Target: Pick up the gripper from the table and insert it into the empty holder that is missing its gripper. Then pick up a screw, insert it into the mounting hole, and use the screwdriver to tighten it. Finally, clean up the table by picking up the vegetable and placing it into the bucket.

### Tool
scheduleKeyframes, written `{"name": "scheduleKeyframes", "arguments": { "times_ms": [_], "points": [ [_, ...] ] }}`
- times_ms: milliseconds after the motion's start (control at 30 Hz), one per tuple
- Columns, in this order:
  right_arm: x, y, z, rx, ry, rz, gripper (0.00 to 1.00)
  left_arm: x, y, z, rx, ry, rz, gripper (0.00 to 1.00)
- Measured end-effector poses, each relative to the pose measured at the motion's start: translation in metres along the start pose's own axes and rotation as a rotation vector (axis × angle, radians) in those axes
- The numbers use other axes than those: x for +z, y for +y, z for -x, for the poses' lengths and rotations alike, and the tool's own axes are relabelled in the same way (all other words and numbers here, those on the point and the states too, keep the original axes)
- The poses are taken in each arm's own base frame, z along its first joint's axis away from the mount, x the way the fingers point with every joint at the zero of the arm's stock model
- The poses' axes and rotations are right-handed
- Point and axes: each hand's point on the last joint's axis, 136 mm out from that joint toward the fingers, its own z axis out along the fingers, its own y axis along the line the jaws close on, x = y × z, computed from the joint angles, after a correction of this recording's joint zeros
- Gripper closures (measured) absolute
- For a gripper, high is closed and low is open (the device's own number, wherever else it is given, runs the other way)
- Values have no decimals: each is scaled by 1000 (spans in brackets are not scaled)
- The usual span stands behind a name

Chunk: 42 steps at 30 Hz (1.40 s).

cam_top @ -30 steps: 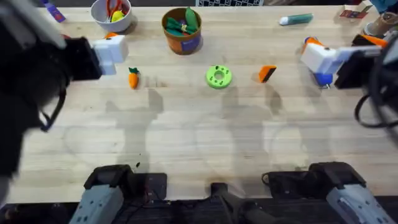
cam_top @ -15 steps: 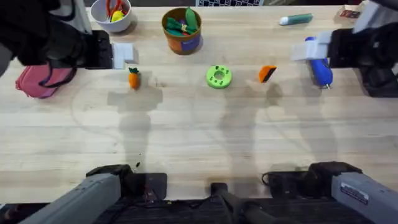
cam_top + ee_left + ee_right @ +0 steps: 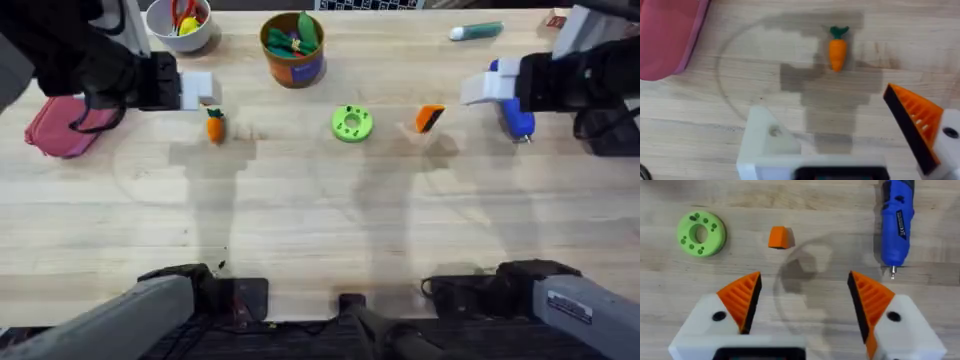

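The small orange gripper (image 3: 429, 118) (image 3: 779, 237) lies on the table (image 3: 320, 220), right of a green ring (image 3: 351, 123) (image 3: 701, 233). The blue screwdriver (image 3: 516, 112) (image 3: 897, 222) lies farther right. My right gripper (image 3: 485, 88) (image 3: 802, 297) hovers open above the spot between them, both fingers tipped orange. My left gripper (image 3: 198, 88) (image 3: 840, 135) is open just above the toy carrot vegetable (image 3: 214, 125) (image 3: 837, 47). One of its fingers is the bare white holder (image 3: 762, 135). The other carries an orange tip (image 3: 915, 120). The bucket (image 3: 293, 48) stands at the back centre. I cannot make out a screw.
A white bowl (image 3: 180, 20) sits at the back left and a teal marker (image 3: 478, 31) at the back right. A pink pouch (image 3: 60, 125) (image 3: 665, 35) lies at the left edge. The near half of the table is bare wood.
The left arm has pulled back from under the camera, uncovering the pink pouch. The right gripper has drifted left, towards the orange gripper. Nothing on the table has moved.
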Motion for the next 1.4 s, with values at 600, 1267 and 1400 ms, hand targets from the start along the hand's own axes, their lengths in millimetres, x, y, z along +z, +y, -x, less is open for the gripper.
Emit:
{"name": "scheduleKeyframes", "arguments": {
  "times_ms": [600, 1267, 1400],
  "points": [
    [0, 0, 0, 0, -1, 0, 8, 120, 1, -21, 9, 301, -137, 20],
    [0, 0, 0, 0, -1, 0, 9, 151, -9, -18, 11, 311, -195, 980],
    [0, 0, 0, 0, -1, 0, 8, 151, -9, -18, 11, 311, -195, 980]
  ]
}}
